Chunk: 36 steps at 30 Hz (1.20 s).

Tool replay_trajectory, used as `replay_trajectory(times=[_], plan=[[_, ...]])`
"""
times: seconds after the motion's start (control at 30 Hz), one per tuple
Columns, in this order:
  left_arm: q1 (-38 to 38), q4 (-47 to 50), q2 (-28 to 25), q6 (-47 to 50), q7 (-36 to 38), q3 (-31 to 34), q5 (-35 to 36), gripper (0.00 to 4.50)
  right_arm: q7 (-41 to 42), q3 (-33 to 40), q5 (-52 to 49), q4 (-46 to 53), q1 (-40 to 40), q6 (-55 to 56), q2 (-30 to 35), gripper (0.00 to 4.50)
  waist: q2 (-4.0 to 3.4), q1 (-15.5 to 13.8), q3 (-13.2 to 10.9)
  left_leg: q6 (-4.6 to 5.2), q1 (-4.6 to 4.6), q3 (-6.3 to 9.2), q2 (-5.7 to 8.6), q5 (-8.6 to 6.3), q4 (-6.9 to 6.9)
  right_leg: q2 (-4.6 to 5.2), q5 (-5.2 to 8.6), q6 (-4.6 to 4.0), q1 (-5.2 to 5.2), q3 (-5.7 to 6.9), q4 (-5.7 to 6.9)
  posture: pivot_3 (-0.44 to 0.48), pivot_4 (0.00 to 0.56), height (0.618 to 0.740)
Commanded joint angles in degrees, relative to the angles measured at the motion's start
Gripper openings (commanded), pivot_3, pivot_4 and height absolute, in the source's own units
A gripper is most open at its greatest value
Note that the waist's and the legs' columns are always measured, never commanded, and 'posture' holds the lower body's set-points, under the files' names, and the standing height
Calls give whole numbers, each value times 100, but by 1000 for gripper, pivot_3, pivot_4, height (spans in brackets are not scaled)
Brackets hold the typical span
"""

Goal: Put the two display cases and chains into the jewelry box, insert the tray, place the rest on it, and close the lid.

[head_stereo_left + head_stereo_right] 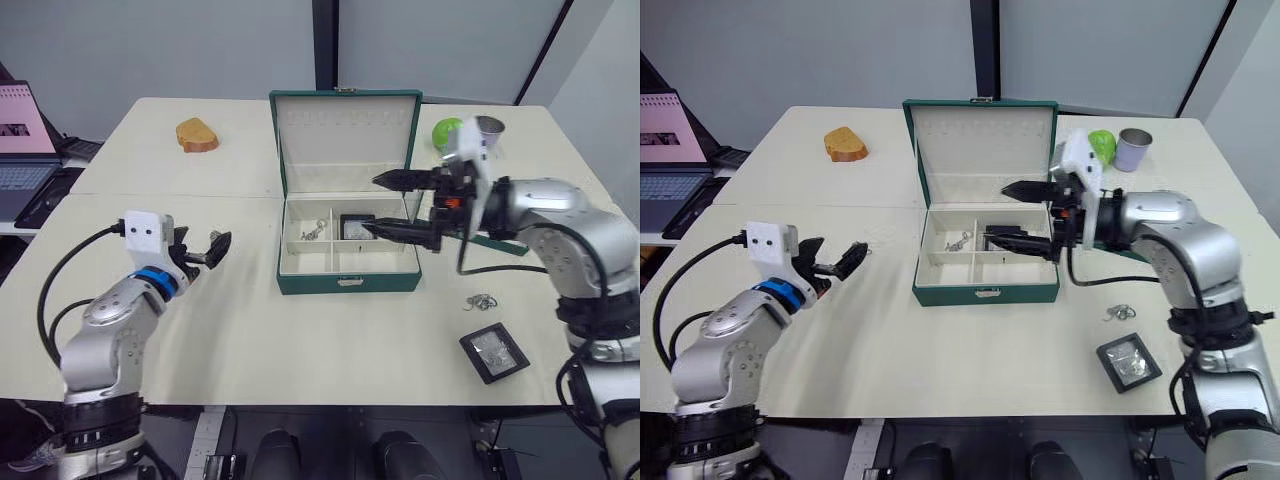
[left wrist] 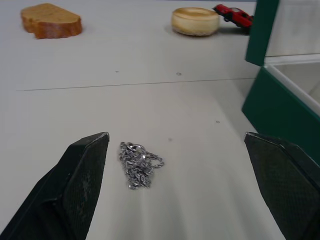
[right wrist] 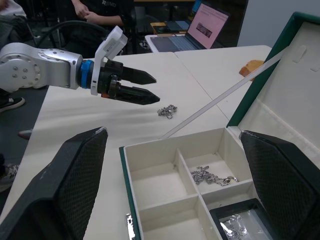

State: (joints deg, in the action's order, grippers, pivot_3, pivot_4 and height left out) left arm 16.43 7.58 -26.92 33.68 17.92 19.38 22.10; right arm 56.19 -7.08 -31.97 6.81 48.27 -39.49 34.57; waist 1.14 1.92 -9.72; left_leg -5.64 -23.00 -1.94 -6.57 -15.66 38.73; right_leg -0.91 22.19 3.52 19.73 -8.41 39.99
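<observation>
So the big dark green jewelry box with the cream compartmented lining (image 1: 345,252) sits mid-desk, its cream-lined lid (image 1: 345,140) standing straight up at the back so both arms can reach in. One small flat black display case with a clear top (image 1: 356,226) already lies in a back compartment, with a little clump of thin silver chain (image 1: 313,233) in the compartment next to it.

The right gripper (image 1: 400,205) hovers over the box's right side with its fingers spread wide and nothing between them, looks to me like it's just finished a drop-off there. The second black display case (image 1: 493,352) lies on the cream desk (image 1: 240,330) near the front right edge, and another silver chain clump (image 1: 481,301) sits just behind it, both within that arm's reach.

The left gripper (image 2: 185,180) is open too, poised right over a third chain clump (image 2: 137,164) on the desk left of the box, so I'd guess that's the next grab.
</observation>
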Motion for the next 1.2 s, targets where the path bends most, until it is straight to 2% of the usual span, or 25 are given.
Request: replay_trajectory(times=[0.03, 0.17, 0.4, 0.7, 0.93, 1.03, 1.2], plan=[[200, -70, 181, -132, -552, -3, -293, 4479, -34, -6, 204, -131, 292, 191, -137, 4500, 0, -1, 0, 0, 0, 0, 0, 0, 1, 0, 0, 0, 0, 0, 0, 0, 150, 740], [410, -365, 440, -215, -966, -36, -509, 4479, -39, -83, 366, -303, 418, 215, -317, 4500, 0, -1, 0, 0, 2, 4, 0, 0, 2, -1, 0, 0, -1, 4, 7, 0, 150, 740], [861, -1141, 689, -365, -1199, -206, -721, 4479, -178, -144, 634, -513, 515, 245, -562, 4500, 0, 1, 0, 0, 1, 5, 1, 0, 4, -1, 0, 0, -2, 7, 9, 0, 150, 740], [1442, -2167, 698, -411, -1255, -432, -970, 4479, -166, -92, 704, -495, 469, 233, -630, 4500, 0, 1, 0, 0, 1, 5, 2, 0, 3, -1, 0, 0, -2, 9, 9, 0, 150, 740], [1528, -2454, 651, -279, -1290, -467, -1092, 4479, -188, -35, 692, -424, 396, 180, -610, 4500, 0, 0, 0, 0, 1, 4, 2, 0, 3, -1, 0, 0, -2, 8, 9, 0, 150, 740], [1484, -2431, 652, -218, -1253, -496, -1096, 3861, -178, -24, 692, -416, 382, 183, -592, 4500, 0, 0, 0, 0, 2, 4, 1, 0, 3, -1, 0, 0, -2, 8, 9, 0, 150, 740], [1445, -2400, 653, -137, -1252, -507, -1120, 2288, -138, 18, 663, -435, 398, 204, -571, 4500, 0, -8, 0, 0, 2, 4, 2, 0, 3, 0, 0, 0, -4, 9, 9, 0, 150, 740]])
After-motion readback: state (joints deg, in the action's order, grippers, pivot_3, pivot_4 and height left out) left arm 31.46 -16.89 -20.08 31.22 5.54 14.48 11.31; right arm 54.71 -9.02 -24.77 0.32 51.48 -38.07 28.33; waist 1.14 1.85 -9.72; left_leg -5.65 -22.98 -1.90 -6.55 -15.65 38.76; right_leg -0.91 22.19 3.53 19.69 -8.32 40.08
